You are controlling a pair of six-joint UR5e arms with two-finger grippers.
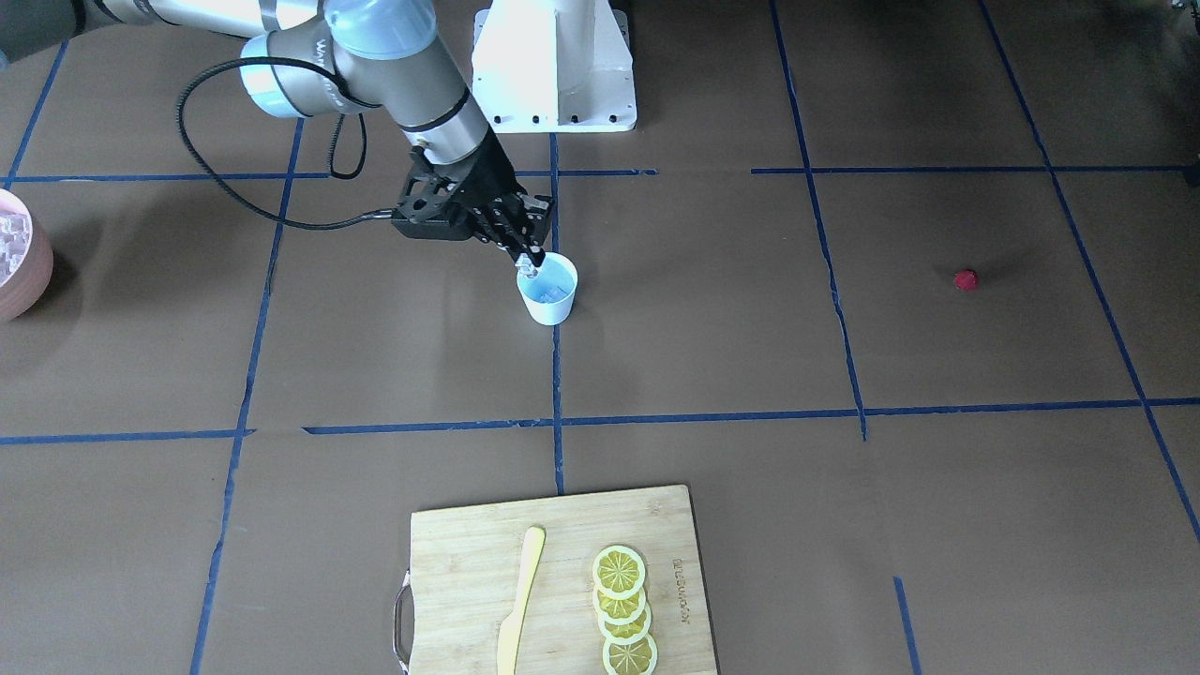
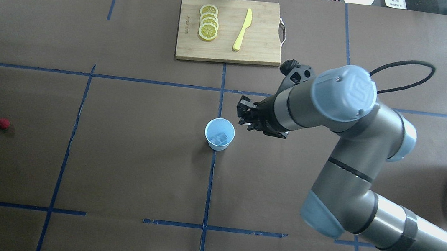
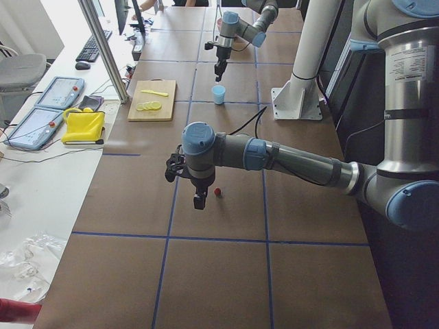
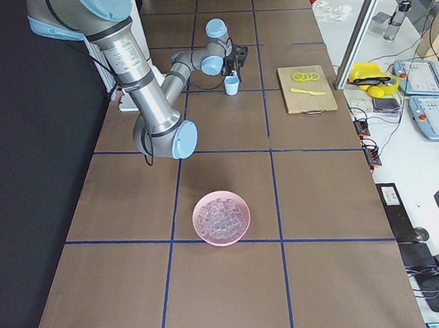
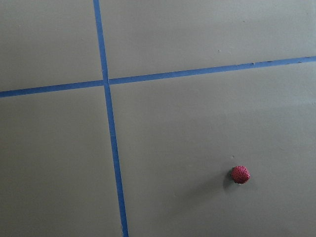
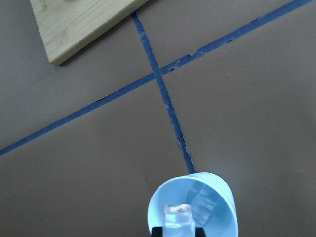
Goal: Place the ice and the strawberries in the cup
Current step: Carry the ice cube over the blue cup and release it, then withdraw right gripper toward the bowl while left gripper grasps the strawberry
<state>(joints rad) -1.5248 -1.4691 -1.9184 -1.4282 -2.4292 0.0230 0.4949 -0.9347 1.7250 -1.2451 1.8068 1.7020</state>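
The white cup [image 1: 550, 307] with a pale blue inside stands mid-table and holds one ice cube [image 2: 219, 138]. My right gripper [image 1: 531, 266] is shut on another ice cube [image 6: 177, 218] and holds it just over the cup's rim [image 6: 157, 207]. The strawberry [image 2: 3, 123], a tiny red berry, lies alone on the brown mat far from the cup; it also shows in the left wrist view [image 5: 240, 174]. My left gripper [image 3: 198, 201] shows only in the exterior left view, hanging just beside the strawberry [image 3: 217, 192]; I cannot tell whether it is open or shut.
A pink bowl [image 4: 196, 220] full of ice cubes stands at the table's right end. A wooden cutting board [image 2: 256, 55] with lemon slices [image 2: 208, 23] and a yellow knife [image 2: 243, 29] lies beyond the cup. The white robot base [image 1: 553, 66] stands on the near side of the cup.
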